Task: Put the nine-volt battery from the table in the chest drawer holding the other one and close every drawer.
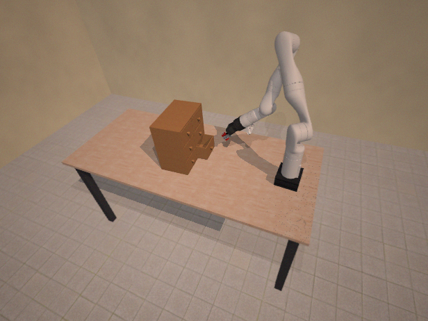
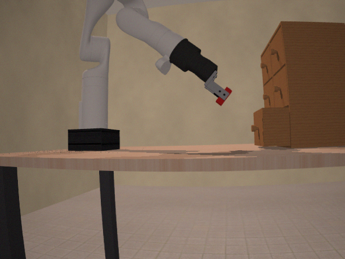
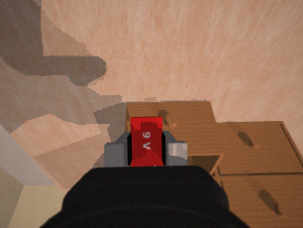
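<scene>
My gripper (image 1: 226,136) (image 2: 224,96) (image 3: 147,143) is shut on the red nine-volt battery (image 2: 228,91) (image 3: 147,134), whose "9 V" marking faces the wrist camera. It is tilted down toward the chest, well above the table and short of the open drawer. The brown chest (image 1: 170,149) (image 2: 316,84) (image 3: 250,146) stands upright with two columns of three drawers. Its bottom drawer (image 1: 204,153) (image 2: 275,126) (image 3: 193,111) on the side nearer the exterior camera is pulled partly out and looks level. The other drawers look pushed in. The other nine-volt battery is not visible; the open drawer's contents are hidden.
The wooden table (image 1: 222,187) (image 2: 168,163) (image 3: 198,45) carries the chest and the arm's black base (image 1: 287,182) (image 2: 93,140). Knobs stick out from the chest's front, one of them on the open drawer.
</scene>
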Controlling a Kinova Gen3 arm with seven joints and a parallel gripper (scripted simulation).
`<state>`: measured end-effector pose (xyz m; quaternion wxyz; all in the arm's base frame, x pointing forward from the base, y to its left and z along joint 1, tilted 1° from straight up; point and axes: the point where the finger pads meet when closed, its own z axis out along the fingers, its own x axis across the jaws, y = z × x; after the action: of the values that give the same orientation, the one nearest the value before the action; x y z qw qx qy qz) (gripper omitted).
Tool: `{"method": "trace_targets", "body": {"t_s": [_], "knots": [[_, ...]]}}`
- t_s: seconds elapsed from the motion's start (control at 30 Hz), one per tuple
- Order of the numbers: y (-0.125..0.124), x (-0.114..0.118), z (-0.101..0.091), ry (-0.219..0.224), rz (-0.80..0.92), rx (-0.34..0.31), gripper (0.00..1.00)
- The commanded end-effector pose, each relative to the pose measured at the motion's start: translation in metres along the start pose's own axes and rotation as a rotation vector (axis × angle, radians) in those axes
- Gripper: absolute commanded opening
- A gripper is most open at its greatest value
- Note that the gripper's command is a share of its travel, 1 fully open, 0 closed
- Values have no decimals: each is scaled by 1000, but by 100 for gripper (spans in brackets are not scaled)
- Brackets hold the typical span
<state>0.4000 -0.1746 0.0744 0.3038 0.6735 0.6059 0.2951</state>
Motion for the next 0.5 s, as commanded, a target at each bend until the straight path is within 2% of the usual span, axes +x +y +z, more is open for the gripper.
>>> {"method": "trace_targets", "body": {"t_s": [0.0,0.13,0.47], "knots": [[2,2,1,1,-5,-1,51],[2,2,2,-3,-6,-1,51],[18,3,21,-3,-6,-1,51]]}}
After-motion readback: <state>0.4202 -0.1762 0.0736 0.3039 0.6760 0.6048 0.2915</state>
